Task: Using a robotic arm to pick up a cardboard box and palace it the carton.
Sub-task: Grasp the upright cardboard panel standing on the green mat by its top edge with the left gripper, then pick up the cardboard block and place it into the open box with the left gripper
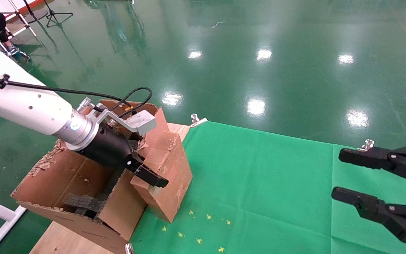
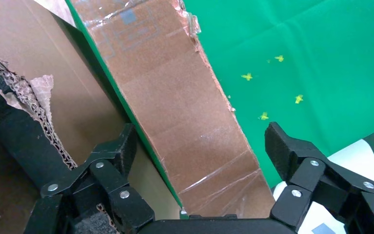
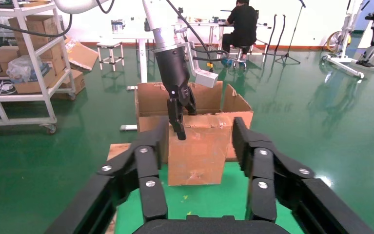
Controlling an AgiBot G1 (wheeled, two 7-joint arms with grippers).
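One tool was at work: the left tool (image 1: pixel 143 165), on the white robotic arm (image 1: pixel 23 106), was spread wide around the top of the cardboard box (image 1: pixel 167 176), one finger on the carton side and one on the open side. In the left wrist view both fingers stood apart from the box faces, so nothing was held yet. The box stood upright on the green tabletop (image 1: pixel 259 183), a narrow gap away from the wall of the carton (image 1: pixel 65 183), whose black foam blocks (image 1: pixel 83 203) were seen inside.

For a sound grasp, the tool would best be lowered a little further and centred, so that the pads met flat cardboard rather than the scuffed top edge. The finger on the carton side (image 2: pixel 111 161) was squeezed between box and carton flap; care was judged needed so that the flap was not pinched along with the box. A firm closure was advised before any lift.

The right tool (image 1: pixel 382 183) was parked, spread open, well apart over the tabletop.
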